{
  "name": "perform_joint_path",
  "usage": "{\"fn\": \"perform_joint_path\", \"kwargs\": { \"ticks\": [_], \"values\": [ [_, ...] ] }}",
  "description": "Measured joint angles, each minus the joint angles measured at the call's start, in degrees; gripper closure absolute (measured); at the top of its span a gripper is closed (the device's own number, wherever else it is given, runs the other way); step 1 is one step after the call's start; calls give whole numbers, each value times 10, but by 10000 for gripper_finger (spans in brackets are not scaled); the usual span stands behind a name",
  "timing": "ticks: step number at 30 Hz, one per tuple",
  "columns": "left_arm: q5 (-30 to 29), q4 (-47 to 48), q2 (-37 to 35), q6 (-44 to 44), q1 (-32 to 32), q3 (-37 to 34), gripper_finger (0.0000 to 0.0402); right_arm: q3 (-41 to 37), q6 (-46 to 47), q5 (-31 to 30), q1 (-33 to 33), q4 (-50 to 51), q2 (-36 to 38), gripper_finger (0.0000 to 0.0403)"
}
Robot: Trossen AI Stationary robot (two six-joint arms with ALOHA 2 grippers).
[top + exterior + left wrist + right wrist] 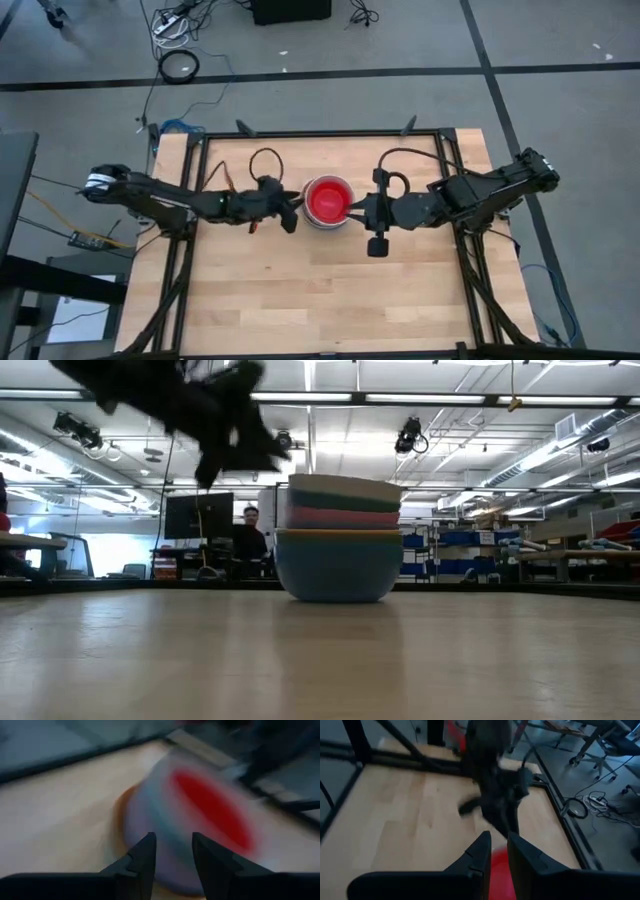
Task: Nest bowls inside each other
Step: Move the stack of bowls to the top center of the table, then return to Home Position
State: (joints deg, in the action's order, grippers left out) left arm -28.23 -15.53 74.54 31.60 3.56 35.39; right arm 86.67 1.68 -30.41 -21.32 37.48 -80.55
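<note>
The bowls stand nested in one stack [327,202] in the middle of the table, toward its far edge. In the low view the stack [335,565] rests on a large blue bowl, with orange, pink, teal and white rims above it. A red-orange bowl [326,199] lies innermost. My left gripper [293,212] hangs open just left of the stack and above its rim; the left wrist view shows its fingers [173,836] apart with nothing between them. My right gripper [356,208] hovers over the stack's right edge, its fingers [499,836] a narrow gap apart and empty.
Bare wooden tabletop [320,300] stretches from the stack to the near edge. Dark frame rails [320,133] border the table, and cables loop at the back [265,160]. A person [250,530] sits in the room beyond the table.
</note>
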Motion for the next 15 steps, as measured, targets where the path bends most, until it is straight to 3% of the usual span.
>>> {"fn": "perform_joint_path", "kwargs": {
  "ticks": [4,10,15],
  "values": [
    [44,-2,-83,-75,21,39,265,0,-23,-1,-7,5,0,352],
    [56,15,-206,-180,68,99,265,0,-28,-1,-19,-16,0,352],
    [117,19,-283,-252,115,127,265,0,-60,1,-31,-41,0,352]
  ]
}}
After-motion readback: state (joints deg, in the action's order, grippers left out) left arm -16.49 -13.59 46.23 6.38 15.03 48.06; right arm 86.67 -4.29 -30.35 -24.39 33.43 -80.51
